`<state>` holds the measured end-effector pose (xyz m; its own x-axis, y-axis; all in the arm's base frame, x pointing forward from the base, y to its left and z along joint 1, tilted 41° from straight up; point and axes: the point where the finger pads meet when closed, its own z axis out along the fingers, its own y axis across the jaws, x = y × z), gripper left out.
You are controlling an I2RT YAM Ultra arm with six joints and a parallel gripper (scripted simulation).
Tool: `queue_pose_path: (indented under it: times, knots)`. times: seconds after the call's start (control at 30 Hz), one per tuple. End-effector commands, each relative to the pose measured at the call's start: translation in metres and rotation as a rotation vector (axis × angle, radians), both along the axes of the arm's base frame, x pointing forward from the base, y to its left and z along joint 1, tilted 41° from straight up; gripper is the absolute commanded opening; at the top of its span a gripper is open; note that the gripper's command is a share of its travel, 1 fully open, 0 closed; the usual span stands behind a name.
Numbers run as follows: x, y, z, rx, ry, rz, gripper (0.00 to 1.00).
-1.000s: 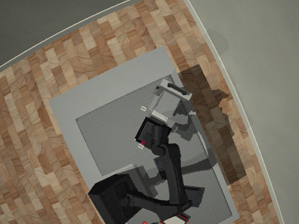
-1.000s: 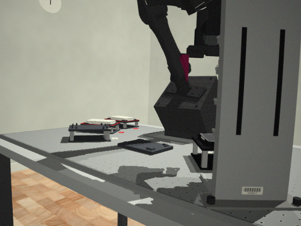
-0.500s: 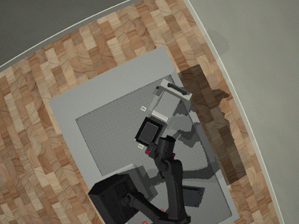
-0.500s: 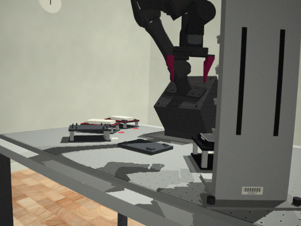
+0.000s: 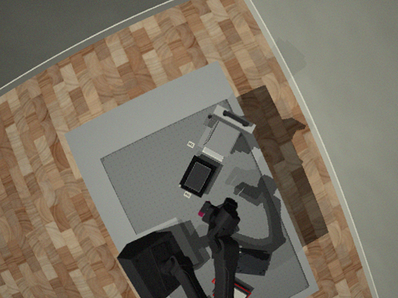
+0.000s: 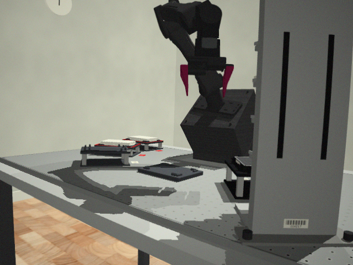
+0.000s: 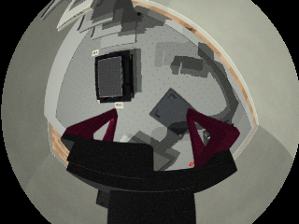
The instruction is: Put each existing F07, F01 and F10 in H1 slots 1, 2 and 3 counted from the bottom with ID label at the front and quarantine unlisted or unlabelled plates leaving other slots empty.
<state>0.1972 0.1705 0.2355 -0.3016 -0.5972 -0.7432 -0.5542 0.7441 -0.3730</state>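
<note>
The plate hotel H1 [image 5: 226, 130] stands at the far side of the deck; the exterior view shows only its closed grey back [image 6: 299, 120]. The white edge of a plate [image 5: 213, 152] shows at the hotel's front. No labels can be read. A black raised nest [image 5: 198, 176] just in front of the hotel holds a grey rectangle; it also shows in the wrist view [image 7: 114, 77]. My gripper [image 5: 213, 209] [image 6: 205, 94] [image 7: 151, 112] hangs high above the deck beside this nest, with its red fingers wide open and empty.
Two red-edged nests with white plates [image 6: 118, 142] [image 6: 142, 138] stand at the deck's near corner. One of them shows from above [image 5: 238, 294]. A black raised nest [image 6: 105, 150] and a flat dark pad [image 6: 171, 171] lie between. A big black box [image 5: 152, 264] is by the arm's base.
</note>
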Motion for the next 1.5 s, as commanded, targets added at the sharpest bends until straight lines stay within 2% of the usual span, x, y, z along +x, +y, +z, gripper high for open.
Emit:
queue_pose_path:
  times: [0.0, 0.1, 0.87, 1.0, 1.47]
  knots:
    - [0.003, -0.002, 0.011, 0.04, -0.062, 0.051, 1.0]
    - [0.005, -0.012, 0.012, 0.068, -0.1, 0.07, 1.0]
    - [0.005, -0.012, 0.013, 0.264, -0.359, 0.201, 1.0]
    - [0.005, -0.012, 0.013, 0.265, -0.361, 0.202, 1.0]
    - [0.008, -0.058, 0.009, 0.26, -0.363, 0.203, 1.0]
